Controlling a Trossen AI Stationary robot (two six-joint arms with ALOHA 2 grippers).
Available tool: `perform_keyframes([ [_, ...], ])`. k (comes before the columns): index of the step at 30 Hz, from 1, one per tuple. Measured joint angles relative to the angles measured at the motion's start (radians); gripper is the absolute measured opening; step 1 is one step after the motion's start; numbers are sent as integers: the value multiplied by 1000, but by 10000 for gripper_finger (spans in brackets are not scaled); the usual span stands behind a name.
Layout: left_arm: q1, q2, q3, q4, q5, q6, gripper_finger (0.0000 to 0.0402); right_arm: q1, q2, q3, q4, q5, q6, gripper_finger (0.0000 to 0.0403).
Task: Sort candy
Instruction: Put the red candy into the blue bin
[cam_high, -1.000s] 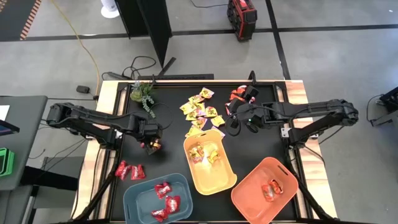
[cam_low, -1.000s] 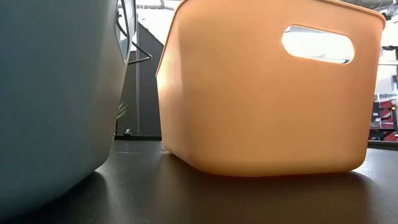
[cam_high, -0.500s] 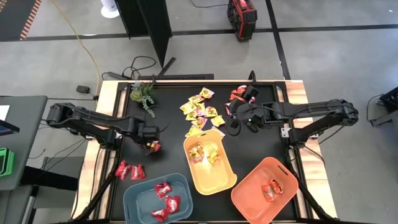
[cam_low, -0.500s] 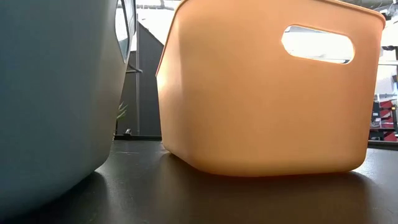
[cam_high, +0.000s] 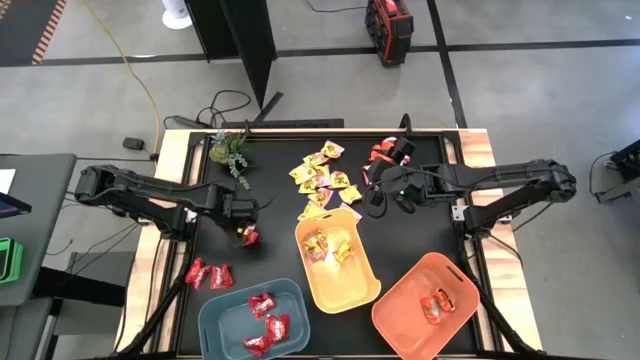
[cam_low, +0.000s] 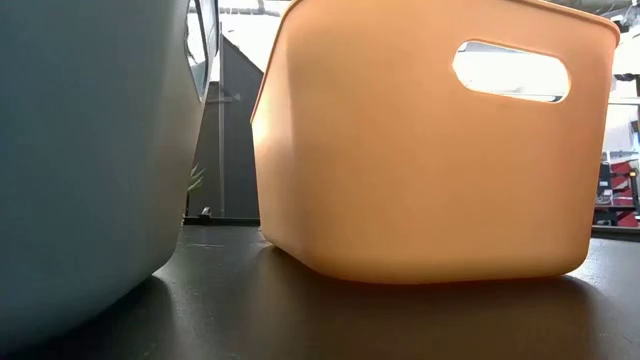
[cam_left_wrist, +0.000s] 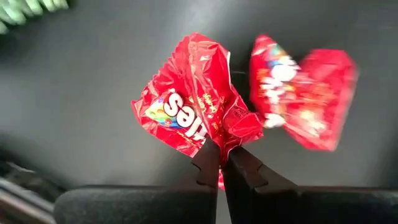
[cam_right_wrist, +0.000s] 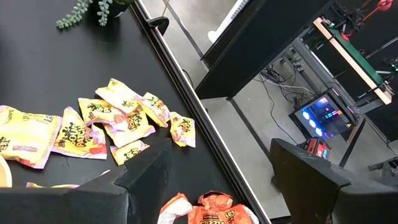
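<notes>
Two dark fingertips of the left gripper (cam_left_wrist: 219, 163) pinch shut on a crinkled deep red candy packet (cam_left_wrist: 193, 93); its lower edge is hidden between them. Just beyond it lies a blurred second red packet (cam_left_wrist: 301, 93). Right gripper (cam_high: 372, 194) stands spread wide, empty, with yellow pink-marked sweets (cam_right_wrist: 118, 118) just ahead.

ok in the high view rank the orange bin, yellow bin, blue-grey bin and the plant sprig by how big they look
1. orange bin, blue-grey bin and yellow bin: they look much alike, and the first two are cut off by the picture's edge, so no ranking among them.
2. plant sprig: clearly the smallest.
</notes>
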Motion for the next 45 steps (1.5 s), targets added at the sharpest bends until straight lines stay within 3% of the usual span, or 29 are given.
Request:
perform_keyframes([
  [4, -39, -19, 141, -108, 45, 59, 2, 0, 0, 0, -1, 0, 0, 291],
  [7, -107, -55, 246, -104, 180, 145, 1, 0, 0, 0, -2, 0, 0, 291],
  [13, -275, -100, 332, 102, 512, 154, 1, 0, 0, 0, -5, 0, -1, 291],
  [17, -381, -81, 331, 190, 580, 106, 1, 0, 0, 0, -6, 0, -8, 291],
  [24, -447, -2, 288, 401, 507, 18, 14, -25, 0, 0, -15, 0, 1, 291],
  [27, -457, 41, 281, 446, 442, -44, 34, -33, 0, 0, -28, 0, 17, 291],
  [33, -490, 118, 280, 552, 436, -119, 91, -31, 0, 0, -31, 0, 20, 291],
  [37, -496, 133, 280, 539, 453, -181, 143, -22, 0, 0, -31, 0, 20, 291],
  [40, -501, 113, 281, 431, 444, -165, 169, -15, 0, 0, -31, 0, 19, 291],
  [42, -494, 84, 281, 321, 319, -163, 173, -14, 0, 0, -29, 0, 19, 291],
  [45, -477, 40, 281, 145, 36, -183, 171, -17, 0, 0, -28, 0, 18, 291],
])
